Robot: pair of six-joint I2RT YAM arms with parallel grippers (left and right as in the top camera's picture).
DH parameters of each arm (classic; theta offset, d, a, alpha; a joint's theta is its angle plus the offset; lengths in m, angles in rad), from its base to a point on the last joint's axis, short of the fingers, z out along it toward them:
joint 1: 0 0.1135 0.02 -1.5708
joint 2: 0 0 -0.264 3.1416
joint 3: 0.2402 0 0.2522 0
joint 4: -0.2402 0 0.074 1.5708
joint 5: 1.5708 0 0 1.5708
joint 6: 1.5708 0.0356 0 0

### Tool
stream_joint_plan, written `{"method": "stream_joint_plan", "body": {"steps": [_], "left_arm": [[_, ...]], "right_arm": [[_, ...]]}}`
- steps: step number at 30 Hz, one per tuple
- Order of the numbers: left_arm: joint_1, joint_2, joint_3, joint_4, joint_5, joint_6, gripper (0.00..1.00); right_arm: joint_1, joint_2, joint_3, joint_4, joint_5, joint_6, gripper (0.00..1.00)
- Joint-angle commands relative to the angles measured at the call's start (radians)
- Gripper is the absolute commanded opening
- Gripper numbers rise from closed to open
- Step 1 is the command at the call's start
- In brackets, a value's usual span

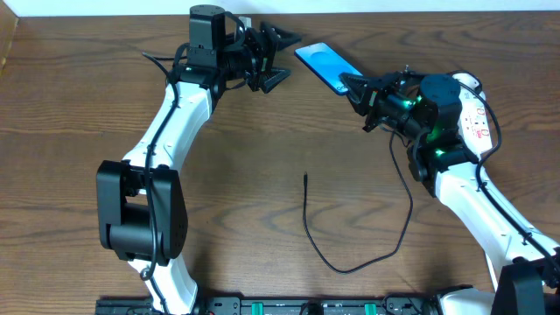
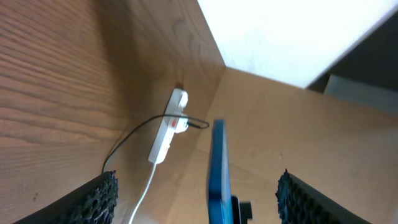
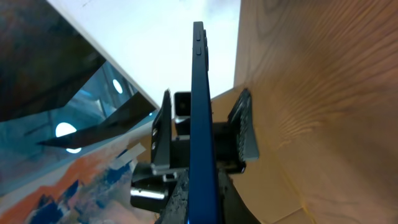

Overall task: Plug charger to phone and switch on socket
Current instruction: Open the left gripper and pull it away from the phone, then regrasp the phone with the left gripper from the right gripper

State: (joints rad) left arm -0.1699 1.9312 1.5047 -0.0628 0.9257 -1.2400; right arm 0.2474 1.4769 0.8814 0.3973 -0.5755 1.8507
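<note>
The phone (image 1: 324,64), blue screen up, is held above the table at the back. My right gripper (image 1: 358,90) is shut on its near end; in the right wrist view the phone (image 3: 199,93) shows edge-on between the fingers (image 3: 202,202). My left gripper (image 1: 286,59) is open just left of the phone's far end; in the left wrist view the phone (image 2: 217,171) stands between the open jaws (image 2: 199,205) without touching them. The charger cable (image 1: 350,267) loops on the table, its connector tip (image 1: 306,178) lying free. The socket (image 1: 478,115) lies at the right, partly under my right arm, and also shows in the left wrist view (image 2: 168,134).
The socket's white cord (image 2: 144,190) trails across the wood. A white wall edge (image 2: 280,31) borders the table's back. The left arm's base (image 1: 215,305) stands at the front left.
</note>
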Motion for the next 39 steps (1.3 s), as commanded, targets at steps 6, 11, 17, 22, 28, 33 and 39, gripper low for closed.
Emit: {"method": "stream_joint_plan", "body": {"steps": [6, 11, 17, 22, 28, 33, 39], "left_arm": [[-0.018, -0.037, 0.024, 0.005, -0.052, -0.128, 0.79], [-0.041, -0.036, 0.024, 0.005, -0.052, -0.136, 0.78], [-0.057, -0.036, 0.024, 0.005, -0.053, -0.161, 0.72], [-0.057, -0.037, 0.024, 0.005, -0.053, -0.161, 0.64], [-0.057, -0.037, 0.024, 0.005, -0.054, -0.161, 0.64], [-0.057, -0.036, 0.024, 0.005, -0.082, -0.161, 0.43], [-0.057, -0.036, 0.024, 0.005, -0.082, -0.161, 0.31]], "right_arm": [[0.065, -0.004, 0.014, 0.040, 0.055, 0.042, 0.01], [0.093, -0.004, 0.014, 0.041, 0.062, 0.064, 0.01], [0.116, -0.004, 0.014, 0.040, 0.076, 0.063, 0.01], [0.116, -0.004, 0.014, 0.040, 0.076, 0.063, 0.01], [0.116, -0.004, 0.014, 0.037, 0.079, 0.063, 0.01], [0.124, -0.004, 0.014, 0.036, 0.096, 0.063, 0.01], [0.137, -0.004, 0.014, 0.032, 0.107, 0.063, 0.01]]}}
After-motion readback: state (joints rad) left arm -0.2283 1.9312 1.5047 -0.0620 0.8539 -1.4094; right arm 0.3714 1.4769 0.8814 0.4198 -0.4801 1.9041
